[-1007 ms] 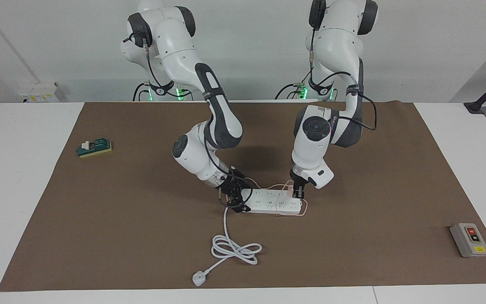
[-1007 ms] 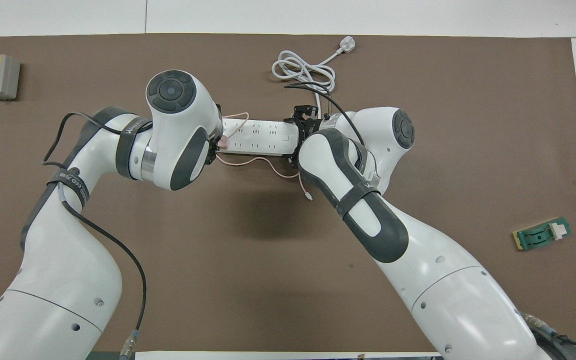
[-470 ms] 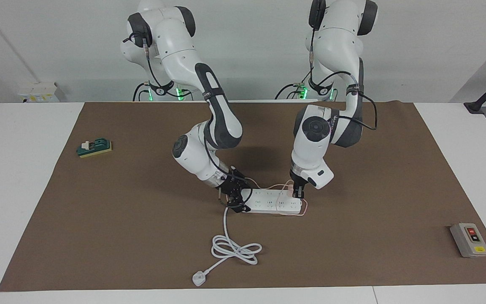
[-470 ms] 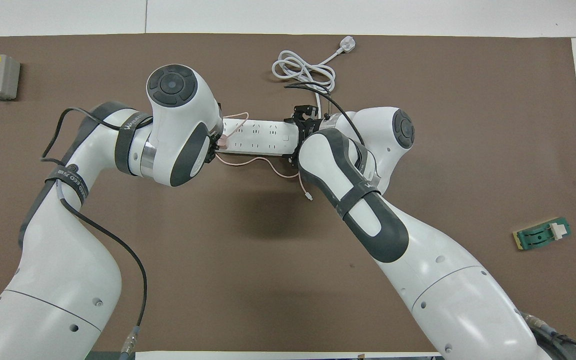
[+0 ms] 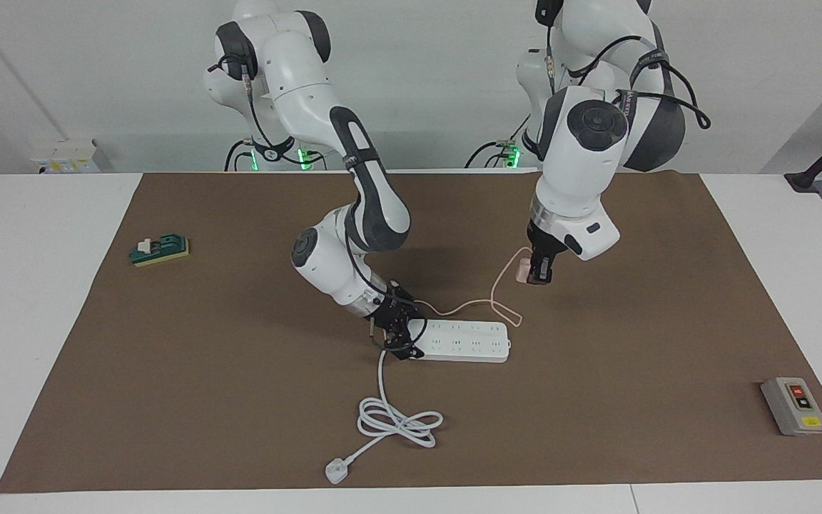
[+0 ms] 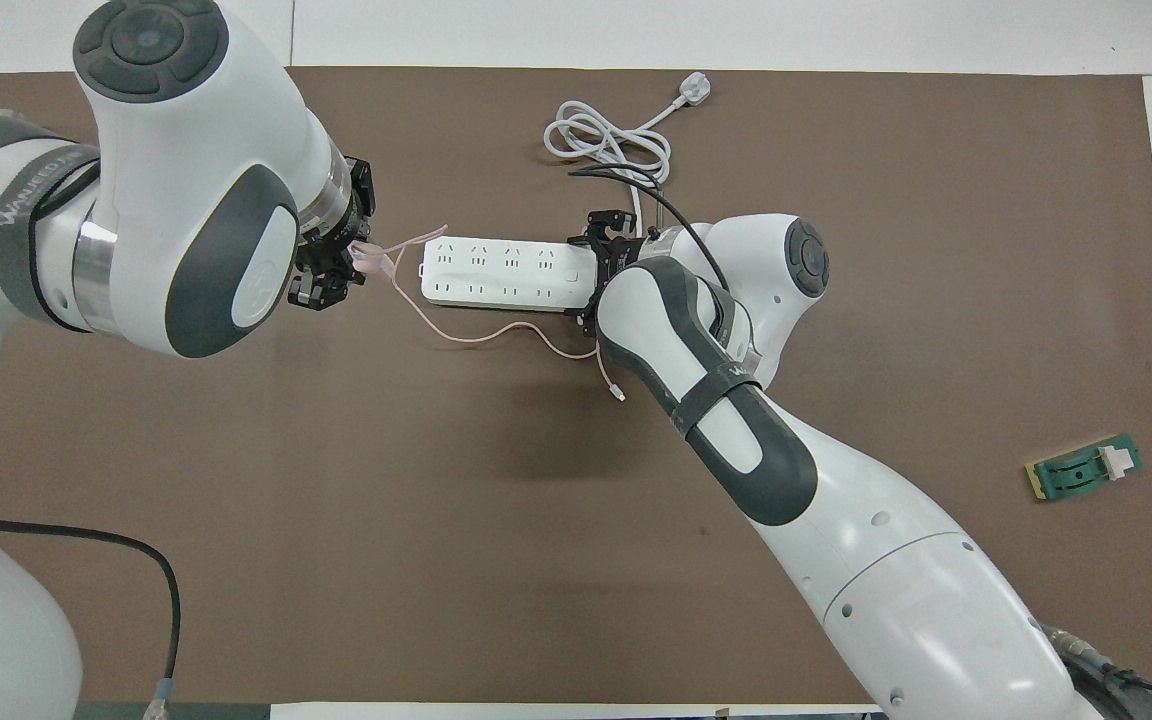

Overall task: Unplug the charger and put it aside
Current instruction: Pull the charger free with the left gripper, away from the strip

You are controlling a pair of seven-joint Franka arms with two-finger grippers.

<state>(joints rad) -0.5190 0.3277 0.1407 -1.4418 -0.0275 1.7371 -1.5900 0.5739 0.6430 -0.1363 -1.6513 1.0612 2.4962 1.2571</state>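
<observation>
The pale pink charger (image 5: 522, 270) is out of the white power strip (image 5: 464, 340) and hangs in the air in my left gripper (image 5: 536, 275), which is shut on it, over the mat beside the strip toward the left arm's end. It also shows in the overhead view (image 6: 368, 257) at the left gripper (image 6: 334, 272). Its thin pink cable (image 5: 468, 305) trails down to the mat and along the power strip (image 6: 501, 272). My right gripper (image 5: 398, 335) is shut on the strip's cord end, also seen from overhead (image 6: 598, 272).
The strip's thick white cord (image 5: 397, 421) lies coiled farther from the robots and ends in a white three-pin plug (image 5: 336, 471). A grey switch box (image 5: 794, 405) sits toward the left arm's end. A green block (image 5: 160, 250) sits toward the right arm's end.
My left gripper has pulled the charger up out of the power strip and carried it up and toward the left arm's end. The cable has followed. The right gripper and the strip have stayed put.
</observation>
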